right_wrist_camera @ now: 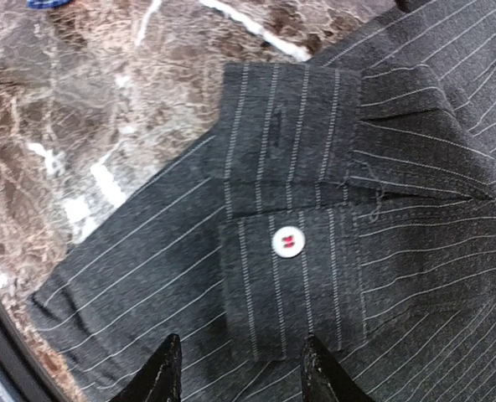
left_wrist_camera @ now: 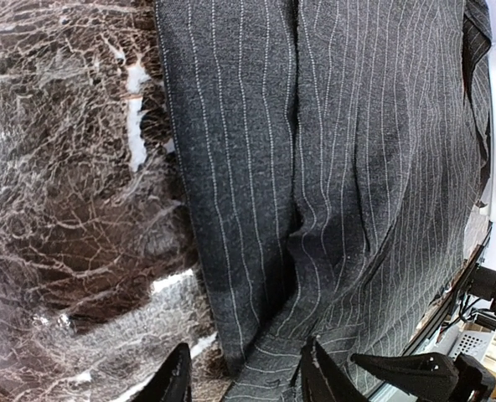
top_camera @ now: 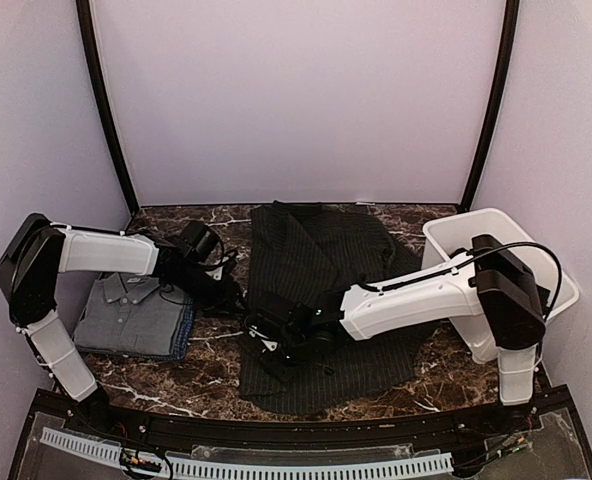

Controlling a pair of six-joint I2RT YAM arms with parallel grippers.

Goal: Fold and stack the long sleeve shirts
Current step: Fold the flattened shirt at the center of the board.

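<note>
A charcoal pinstriped long sleeve shirt [top_camera: 321, 255] lies spread across the middle of the marble table. My right gripper [top_camera: 263, 332] hovers open over its near-left part. In the right wrist view the gripper [right_wrist_camera: 241, 378] has its fingers either side of a sleeve cuff [right_wrist_camera: 290, 293] with a white button [right_wrist_camera: 287, 242], which lies flat and is not held. My left gripper [top_camera: 226, 290] is at the shirt's left edge. In the left wrist view it [left_wrist_camera: 246, 387] stands open above the pinstriped cloth [left_wrist_camera: 357, 167], nothing pinched. A folded grey shirt [top_camera: 126, 315] rests on a blue one [top_camera: 185, 335] at the left.
A white plastic tub [top_camera: 456, 235] stands at the right, behind the right arm's elbow. Bare marble table [top_camera: 211, 365] shows between the folded stack and the spread shirt. Purple walls close in the back and both sides.
</note>
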